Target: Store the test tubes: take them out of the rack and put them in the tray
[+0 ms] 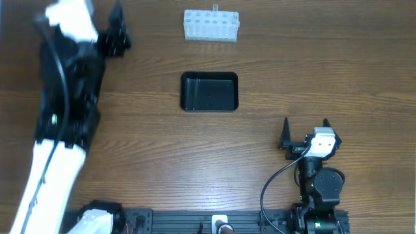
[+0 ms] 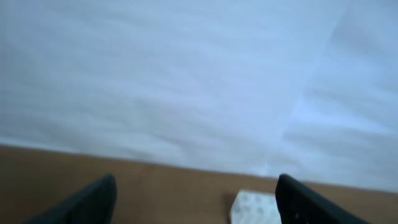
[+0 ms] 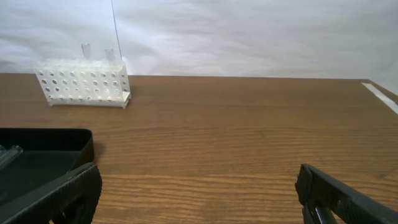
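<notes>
Closest to me on the right wrist camera are the black fingers of the right gripper, spread wide apart with nothing between them. From the top view I see this right gripper low over the brown wood-grain table, close to its own arm's base.

Just ahead of it and off to its left sits the black rectangular plastic tray, near the middle of the table. Something clear lies inside it along the left wall; I cannot tell what it is.

Farther ahead of the right gripper, well beyond the tray, stands the white perforated plastic rack, at the far edge of the table. Two clear test tubes stand upright in it, their tops poking above the rack's upper face, side by side toward one end.

On the other side, the left gripper is out at the far left part of the table, with the rack well apart on its right. On its own camera the left gripper has its two dark fingers standing wide, holding nothing. A corner of the rack shows beyond them.

Behind everything hangs the white backdrop, meeting the table's far edge.
</notes>
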Controlling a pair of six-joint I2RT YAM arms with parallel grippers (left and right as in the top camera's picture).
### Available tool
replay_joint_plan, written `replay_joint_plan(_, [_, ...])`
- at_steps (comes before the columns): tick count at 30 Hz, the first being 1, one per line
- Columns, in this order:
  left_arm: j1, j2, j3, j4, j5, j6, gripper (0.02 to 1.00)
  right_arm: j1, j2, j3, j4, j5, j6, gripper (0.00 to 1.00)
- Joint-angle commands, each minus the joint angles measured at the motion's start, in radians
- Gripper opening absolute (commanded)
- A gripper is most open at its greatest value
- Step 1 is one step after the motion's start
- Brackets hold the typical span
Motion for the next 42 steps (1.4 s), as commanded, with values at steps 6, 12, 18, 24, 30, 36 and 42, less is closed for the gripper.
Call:
replay_joint_plan(6, [0.054,-0.403,-0.508,0.196,0.057,0.016,0.95,0.005,-0.011,-0.006,-0.003,-0.006,0.006,0.991])
replay_joint_plan(12, [0.054,-0.649,-0.746,0.248,0.061,0.015,1.0,0.005,-0.011,-0.006,-0.003,-0.006,0.006,0.991])
replay_joint_plan(18, [0.054,-0.851,-0.906,0.244,0.085,0.016,0.998,0.005,-0.011,-0.006,-0.003,-0.006,0.006,0.993])
replay_joint_plan(24, [0.054,-0.989,-1.03,0.211,0.106,0.016,1.0,0.005,-0.011,-0.006,-0.003,-0.006,0.006,0.991])
replay_joint_plan(30, [0.063,-1.097,-1.028,-0.047,0.113,0.063,1.0,0.005,-0.011,-0.006,-0.003,-0.006,0.006,0.993])
replay_joint_plan(36, [0.082,-1.099,-1.028,-0.053,0.124,0.072,1.0,0.005,-0.011,-0.006,-0.003,-0.006,0.006,0.991])
replay_joint_plan(42, [0.083,-1.099,-1.028,-0.052,0.124,0.072,0.998,0.005,-0.011,-0.006,-0.003,-0.006,0.006,0.993])
